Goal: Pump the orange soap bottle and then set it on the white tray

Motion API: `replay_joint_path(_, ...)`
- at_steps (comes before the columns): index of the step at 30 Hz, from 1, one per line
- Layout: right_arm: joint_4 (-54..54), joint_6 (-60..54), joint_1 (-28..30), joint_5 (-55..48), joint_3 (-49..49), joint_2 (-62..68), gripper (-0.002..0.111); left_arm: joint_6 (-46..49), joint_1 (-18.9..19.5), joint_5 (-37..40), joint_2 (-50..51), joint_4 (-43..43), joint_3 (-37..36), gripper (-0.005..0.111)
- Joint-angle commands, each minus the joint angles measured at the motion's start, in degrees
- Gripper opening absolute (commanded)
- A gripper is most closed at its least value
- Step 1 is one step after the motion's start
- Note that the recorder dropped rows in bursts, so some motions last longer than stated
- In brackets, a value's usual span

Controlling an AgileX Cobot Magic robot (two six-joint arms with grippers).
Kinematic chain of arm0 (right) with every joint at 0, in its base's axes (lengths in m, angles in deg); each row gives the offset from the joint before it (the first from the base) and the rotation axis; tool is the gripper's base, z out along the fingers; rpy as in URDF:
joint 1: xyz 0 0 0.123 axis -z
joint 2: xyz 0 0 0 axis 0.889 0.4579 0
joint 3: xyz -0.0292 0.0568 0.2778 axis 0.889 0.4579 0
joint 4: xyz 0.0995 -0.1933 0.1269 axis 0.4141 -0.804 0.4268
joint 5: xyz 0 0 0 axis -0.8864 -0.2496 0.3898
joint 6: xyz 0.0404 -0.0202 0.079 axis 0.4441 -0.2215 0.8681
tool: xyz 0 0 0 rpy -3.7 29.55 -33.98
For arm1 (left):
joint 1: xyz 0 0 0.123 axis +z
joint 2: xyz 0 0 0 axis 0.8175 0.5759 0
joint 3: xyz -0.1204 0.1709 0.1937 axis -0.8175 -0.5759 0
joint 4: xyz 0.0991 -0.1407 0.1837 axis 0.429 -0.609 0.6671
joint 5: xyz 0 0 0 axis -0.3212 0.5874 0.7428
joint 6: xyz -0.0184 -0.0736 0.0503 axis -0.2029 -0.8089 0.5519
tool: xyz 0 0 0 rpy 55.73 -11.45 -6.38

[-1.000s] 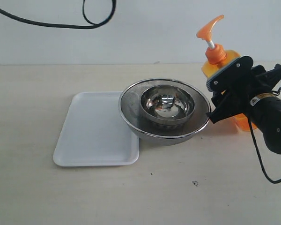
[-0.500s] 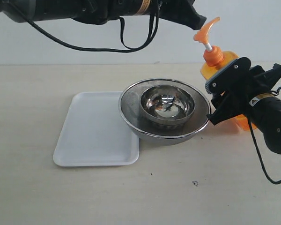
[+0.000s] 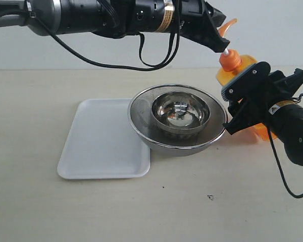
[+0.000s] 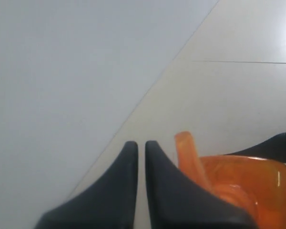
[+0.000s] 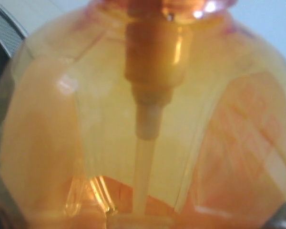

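The left gripper (image 3: 221, 41) is seen reaching across from the upper left to the pump head (image 3: 232, 24) of the orange soap bottle (image 3: 237, 70). One second earlier this arm was not in the exterior view at all, and only a loop of black cable was shown at the top. Half a second ago the gripper was held just beside the spout. Now part of the pump head is covered by it, and only a short piece of white stem is left showing above the collar. Whether the pump has been pressed down cannot be told. In the left wrist view its fingertips (image 4: 126, 162) are brought almost together, with a thin slit between them and nothing held there; the orange spout is seen just beside them.

The bottle is gripped at its body by the right gripper (image 3: 232, 110), whose jaws are spread wide and set against the bottle's sides. This grip is unchanged across the three moments. The right wrist view is filled by the translucent orange body.

The bottle is stood on the table (image 3: 217, 212) to the right of the mesh bowl (image 3: 141, 128), in which a smaller steel bowl (image 3: 181, 113) is nested. The white tray (image 3: 101, 141) is left unmoved to the left of the bowls, its right edge overlapped by the mesh bowl, well apart from the bottle.
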Motion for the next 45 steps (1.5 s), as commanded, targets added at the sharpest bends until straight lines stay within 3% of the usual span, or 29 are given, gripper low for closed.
replay_joint_path(1,1.09,0.47,-0.03,-4.88,0.55,0.3,0.001,0.38,-0.32,-1.8,0.5,-0.35,2.36,0.005)
replay_joint_path(14,1.09,0.47,-0.03,-4.88,0.55,0.3,0.001,0.38,-0.32,-3.04,1.08,-0.35,2.86,0.005)
replay_joint_path(34,1.2,0.63,-0.03,-4.87,0.55,0.3,0.001,-2.64,-0.32,-18.49,0.26,-0.35,2.86,0.005)
replay_joint_path(45,1.2,0.63,-0.03,-4.87,0.55,0.3,0.001,-6.29,-0.1,-14.21,-1.46,-0.35,2.59,0.005)
